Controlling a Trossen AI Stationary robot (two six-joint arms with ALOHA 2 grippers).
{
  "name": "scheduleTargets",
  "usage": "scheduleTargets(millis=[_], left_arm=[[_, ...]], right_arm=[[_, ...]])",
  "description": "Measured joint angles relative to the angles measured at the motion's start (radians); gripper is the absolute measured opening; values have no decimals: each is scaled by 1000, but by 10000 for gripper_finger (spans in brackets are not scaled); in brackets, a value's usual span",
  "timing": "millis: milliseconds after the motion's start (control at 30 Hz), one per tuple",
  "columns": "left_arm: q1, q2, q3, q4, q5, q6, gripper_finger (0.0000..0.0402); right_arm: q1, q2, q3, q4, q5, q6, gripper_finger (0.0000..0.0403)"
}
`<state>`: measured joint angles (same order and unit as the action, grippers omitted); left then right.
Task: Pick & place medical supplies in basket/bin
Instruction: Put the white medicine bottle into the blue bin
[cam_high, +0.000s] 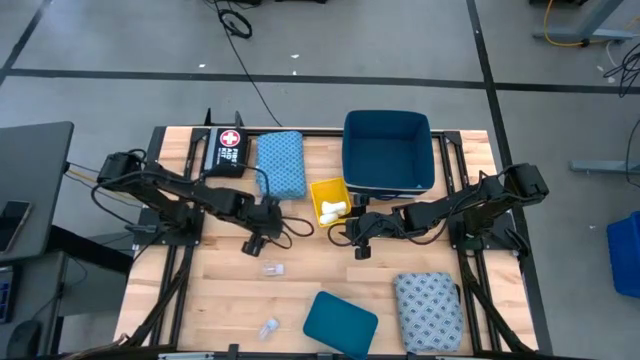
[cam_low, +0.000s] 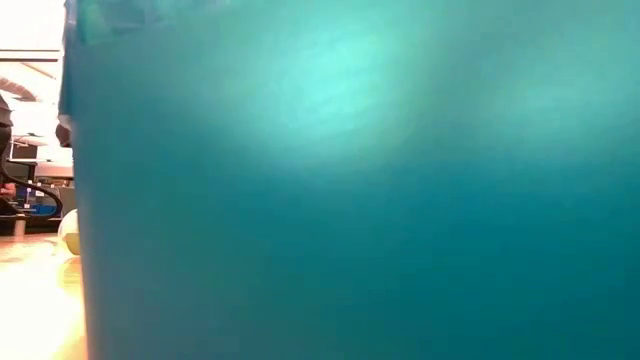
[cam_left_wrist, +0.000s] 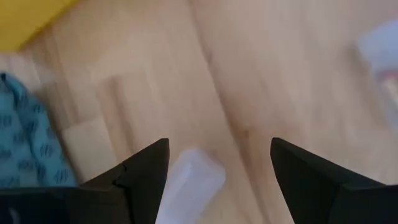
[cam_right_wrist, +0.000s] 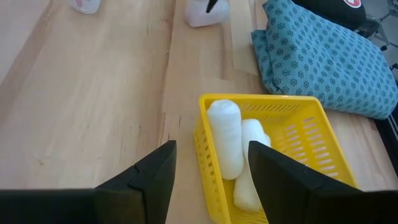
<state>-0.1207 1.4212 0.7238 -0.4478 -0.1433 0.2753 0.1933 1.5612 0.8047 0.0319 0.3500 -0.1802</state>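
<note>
The left end effector (cam_high: 258, 240) reached low over the middle of the bench (cam_high: 220, 290), jaws spread and released, a clear packet (cam_left_wrist: 189, 183) lying on the wood between its fingers (cam_left_wrist: 146, 171). The right end effector (cam_high: 358, 240) hung beside the yellow basket (cam_high: 328, 200), jaws parted and empty. Two white rolls (cam_right_wrist: 227, 140) lay side by side inside that basket. A blue patterned pad (cam_high: 281, 163) lay near the far edge, a grey-blue pad (cam_high: 428, 312) toward the near right corner.
</note>
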Motion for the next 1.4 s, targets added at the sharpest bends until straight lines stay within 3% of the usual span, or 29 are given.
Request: scheduleTargets(millis=[167, 400, 800, 1067, 1233, 1400], left_arm=[[3, 0, 0, -75, -28, 20, 275], [8, 6, 0, -54, -85, 80, 276], [22, 18, -3, -48, -64, 100, 276], [38, 107, -2, -26, -40, 109, 274], [38, 133, 0, -26, -38, 99, 249], [35, 124, -2, -33, -36, 34, 185]], right_arm=[[0, 0, 0, 0, 0, 0, 208], [0, 0, 0, 0, 0, 0, 208], [0, 0, 0, -2, 0, 0, 208], [0, 0, 0, -1, -10, 0, 208], [0, 0, 0, -1, -10, 0, 208], [0, 0, 0, 0, -10, 0, 208]])
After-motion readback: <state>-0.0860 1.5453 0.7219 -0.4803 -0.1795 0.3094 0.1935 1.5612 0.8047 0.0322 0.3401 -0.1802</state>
